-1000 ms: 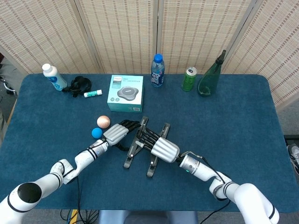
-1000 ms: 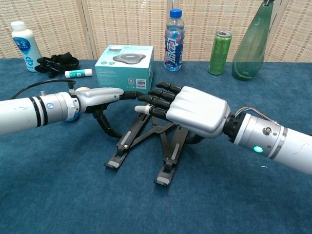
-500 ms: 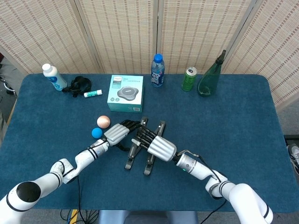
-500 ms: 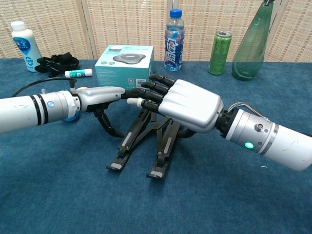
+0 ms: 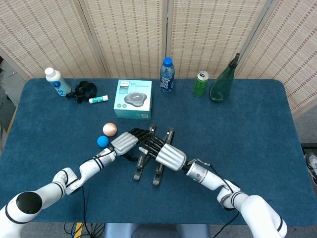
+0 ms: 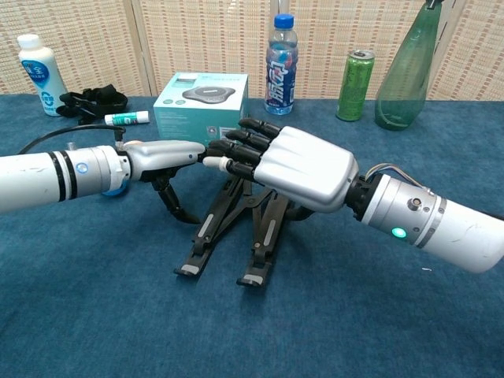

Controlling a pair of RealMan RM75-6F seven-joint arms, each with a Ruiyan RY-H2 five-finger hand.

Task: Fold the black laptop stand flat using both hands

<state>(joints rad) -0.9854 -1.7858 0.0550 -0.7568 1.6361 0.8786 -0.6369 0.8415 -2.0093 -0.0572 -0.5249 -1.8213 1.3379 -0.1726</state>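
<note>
The black laptop stand (image 5: 146,161) stands partly opened at the middle front of the blue table, its two rails (image 6: 214,230) close together and nearly parallel. My left hand (image 5: 124,143) reaches in from the left with fingers stretched flat, and its fingertips touch the upper end of the left rail. My right hand (image 5: 167,155) lies over the right rail from the right. Its fingers (image 6: 246,146) curl over the stand's top and meet the left hand (image 6: 161,155) there. The stand's hinge shows below the right hand (image 6: 303,169).
A peach ball (image 5: 109,129) and a blue ball (image 5: 102,141) lie just left of my left hand. Behind stand a teal box (image 5: 132,99), a blue water bottle (image 5: 167,75), a green can (image 5: 200,84), a green glass bottle (image 5: 224,82), a white bottle (image 5: 57,82) and a black strap (image 5: 84,90).
My right hand has moved left and carried the right rail with it, so the two rails now stand a little closer together. The left hand has stayed at the left rail's top.
</note>
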